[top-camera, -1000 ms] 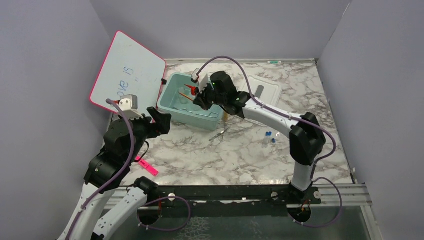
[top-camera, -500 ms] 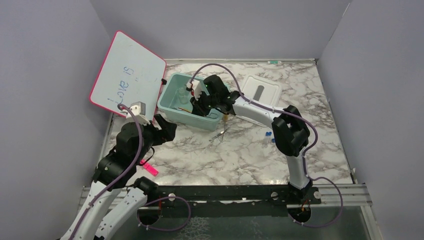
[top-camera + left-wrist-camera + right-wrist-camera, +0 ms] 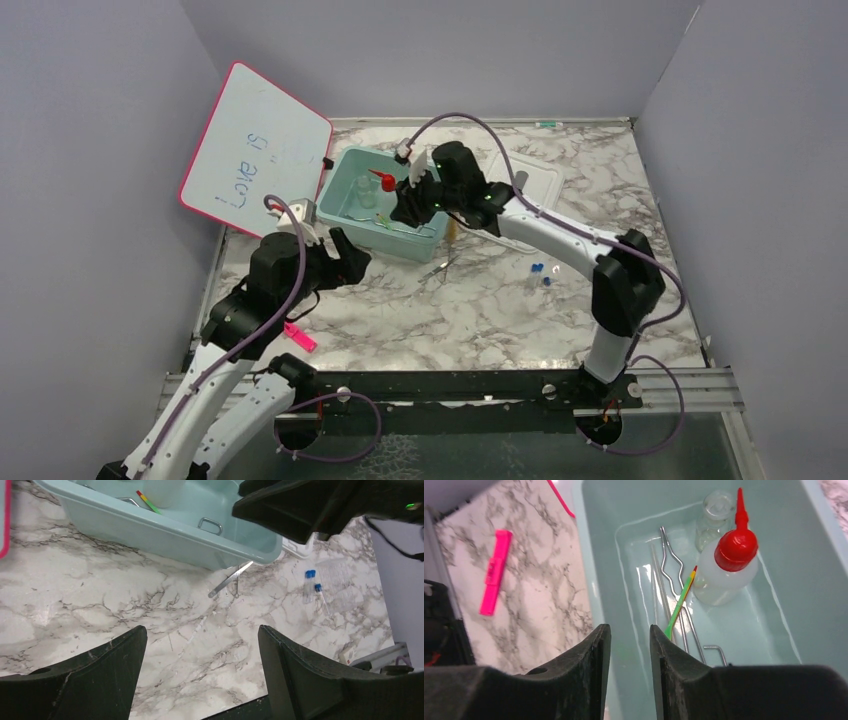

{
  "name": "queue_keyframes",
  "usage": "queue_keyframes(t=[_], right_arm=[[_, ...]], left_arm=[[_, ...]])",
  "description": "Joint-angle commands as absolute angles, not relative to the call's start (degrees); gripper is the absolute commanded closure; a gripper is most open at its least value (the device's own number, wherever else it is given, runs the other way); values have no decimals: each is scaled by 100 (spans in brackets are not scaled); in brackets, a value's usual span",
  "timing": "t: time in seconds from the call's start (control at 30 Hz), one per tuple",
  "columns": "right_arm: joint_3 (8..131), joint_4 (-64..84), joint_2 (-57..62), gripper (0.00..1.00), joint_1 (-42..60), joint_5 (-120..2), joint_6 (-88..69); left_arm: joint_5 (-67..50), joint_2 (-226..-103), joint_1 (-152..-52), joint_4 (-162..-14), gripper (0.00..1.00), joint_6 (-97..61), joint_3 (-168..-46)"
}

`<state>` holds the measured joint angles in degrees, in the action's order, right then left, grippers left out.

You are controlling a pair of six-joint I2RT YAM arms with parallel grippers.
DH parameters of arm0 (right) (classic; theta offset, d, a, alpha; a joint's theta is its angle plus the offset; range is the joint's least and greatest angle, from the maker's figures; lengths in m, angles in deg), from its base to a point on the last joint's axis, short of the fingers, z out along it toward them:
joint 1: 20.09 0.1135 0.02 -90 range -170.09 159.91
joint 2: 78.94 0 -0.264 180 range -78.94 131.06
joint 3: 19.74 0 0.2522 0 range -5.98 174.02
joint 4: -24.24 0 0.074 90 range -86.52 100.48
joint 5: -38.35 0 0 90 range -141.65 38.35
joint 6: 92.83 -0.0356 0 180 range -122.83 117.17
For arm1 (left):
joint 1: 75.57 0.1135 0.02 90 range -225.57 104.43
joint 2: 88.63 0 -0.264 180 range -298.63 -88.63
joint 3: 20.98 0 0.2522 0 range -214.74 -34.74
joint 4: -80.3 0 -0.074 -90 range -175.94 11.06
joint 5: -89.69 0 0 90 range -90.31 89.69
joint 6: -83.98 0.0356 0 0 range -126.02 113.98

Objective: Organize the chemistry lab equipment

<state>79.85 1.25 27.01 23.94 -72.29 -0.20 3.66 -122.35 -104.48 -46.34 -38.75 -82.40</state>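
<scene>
Inside the teal bin (image 3: 594, 555), the clear squeeze bottle (image 3: 724, 575) with the red top sits beside a small glass jar (image 3: 714, 515), a bent wire piece (image 3: 674, 570) and a thin green stick (image 3: 679, 607), and the right tool (image 3: 629, 630) hangs over them, fingers a little apart, holding nothing. On the surface (image 3: 125, 605) beside the bin lie the metal tongs (image 3: 230, 579), with three blue-capped vials (image 3: 310, 585) near them, and the left tool (image 3: 202, 630) hovers wide apart and empty. The right arm blocks one bin corner in the left wrist view, and the vials look small and blurry.
</scene>
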Motion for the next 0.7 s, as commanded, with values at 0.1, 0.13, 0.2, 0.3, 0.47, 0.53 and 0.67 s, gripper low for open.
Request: queue_keyframes(t=[0.1,0.13,0.2,0.3,0.47,0.53,0.67], right_arm=[[6822,395,836,60,2394,-5778,-1643],[6624,314,596,60,2394,-5588,-1871],[6195,161,135,60,2397,-5275,-2379],[5487,-120,-642,61,2394,-4712,-2981],[4776,-1169,-1990,64,2394,-3853,-3906],[4402,-1279,-2442,65,2394,-3718,-4254],[3905,-1603,-2900,66,2399,-3672,-4787]], left_arm=[[-840,-12906,-10467,-5146,16,-3181,-8548],[-972,-13007,-10471,-5259,16,-3087,-8575],[-1235,-13208,-10476,-5493,16,-2901,-8622],[-1608,-13524,-10490,-5710,24,-2739,-8768],[-1883,-13864,-10801,-5965,34,-2586,-8907],[-1805,-13992,-11099,-6227,35,-2542,-8809],[-1067,-14706,-11995,-6510,35,-2358,-8855]])
